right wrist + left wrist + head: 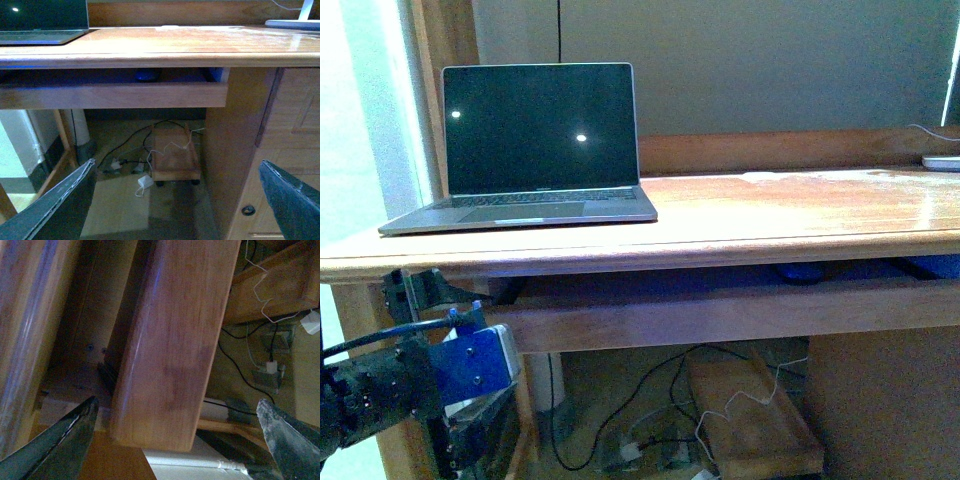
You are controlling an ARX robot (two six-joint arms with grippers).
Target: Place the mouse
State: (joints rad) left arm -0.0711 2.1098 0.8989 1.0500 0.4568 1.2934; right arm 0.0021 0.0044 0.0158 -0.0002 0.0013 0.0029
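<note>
Wood desk (pixel 800 215), brown and glossy on top. Under the top, a wood pull-out tray (pixel 720 310) sits pushed in. 1 grey laptop (pixel 535 150) stands open on the desk's left part, screen dark with 2 light reflections. On the floor under the desk is a low wood stand (pixel 175 155) on casters, with loose cables (pixel 650 400) beside it.

Left arm (pixel 380 395) is low at the desk's left end, level with the tray. Left gripper (pixel 176 402) has its 2 fingers spread wide and holds nothing; the tray's end fills the space in front of it. Right gripper (pixel 176 164) is also spread wide and empty, facing the tray from below desk height.

Mouse (pixel 803 272) is small and dark, lying inside the tray under the desktop, right of the laptop; only its top shows above the tray front. No gripper touches it.
</note>
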